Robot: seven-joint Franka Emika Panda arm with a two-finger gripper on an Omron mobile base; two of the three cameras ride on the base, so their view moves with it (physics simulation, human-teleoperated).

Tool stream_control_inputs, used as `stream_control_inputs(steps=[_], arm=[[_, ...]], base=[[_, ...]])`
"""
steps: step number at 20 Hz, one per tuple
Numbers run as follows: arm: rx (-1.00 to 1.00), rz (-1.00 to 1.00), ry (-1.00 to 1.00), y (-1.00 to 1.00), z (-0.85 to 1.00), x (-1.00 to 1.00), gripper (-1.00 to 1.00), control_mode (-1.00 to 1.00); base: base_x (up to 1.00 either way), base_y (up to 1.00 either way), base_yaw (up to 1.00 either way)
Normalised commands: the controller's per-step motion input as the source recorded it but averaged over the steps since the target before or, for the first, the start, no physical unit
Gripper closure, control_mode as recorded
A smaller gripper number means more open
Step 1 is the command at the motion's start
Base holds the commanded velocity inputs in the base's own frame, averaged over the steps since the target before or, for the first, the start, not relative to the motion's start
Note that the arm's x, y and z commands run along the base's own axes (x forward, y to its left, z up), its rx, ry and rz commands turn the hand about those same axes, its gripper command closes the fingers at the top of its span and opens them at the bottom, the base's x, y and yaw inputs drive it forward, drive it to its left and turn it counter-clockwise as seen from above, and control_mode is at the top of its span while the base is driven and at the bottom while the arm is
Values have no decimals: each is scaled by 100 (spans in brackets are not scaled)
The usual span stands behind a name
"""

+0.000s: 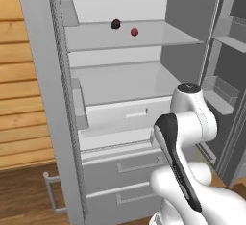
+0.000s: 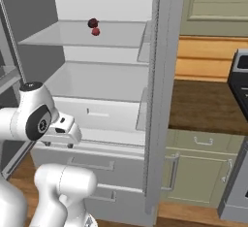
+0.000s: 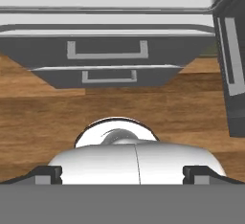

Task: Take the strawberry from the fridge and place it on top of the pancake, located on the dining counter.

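The fridge [image 1: 43,75] [image 2: 162,75] stands with both upper doors open. On its upper shelf lies the strawberry [image 1: 134,31] [image 2: 96,32], small and bright red, next to a darker maroon-black lump [image 1: 115,24] [image 2: 92,23]. My arm is folded low in front of the fridge, well below that shelf. My gripper [image 2: 58,144] [image 3: 122,174] hangs at the height of the inner drawer and points down. It is open, with nothing between its fingertips [image 3: 48,173]. The hand view looks down on the two lower fridge drawers [image 3: 107,50] and the wooden floor. The pancake and the dining counter are out of view.
The open right door with its bins [image 1: 221,94] stands close to my elbow. The left door [image 1: 53,190] juts toward me. Beside the fridge runs a dark wooden counter on green cabinets [image 2: 208,107], with a stove [image 2: 240,75] at the far right.
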Motion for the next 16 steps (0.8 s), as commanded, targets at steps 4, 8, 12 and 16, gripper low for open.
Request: stream_control_inputs(steps=[4, 8, 12, 16], arm=[[0, 0, 0, 0, 0, 0, -100, 100], [0, 0, 0, 0, 0, 0, -100, 100], [0, 0, 0, 0, 0, 0, -100, 100], [0, 0, 0, 0, 0, 0, -100, 100]], base=[[63, 8, 0], [57, 13, -2], [48, 23, -3], [34, 31, -2]])
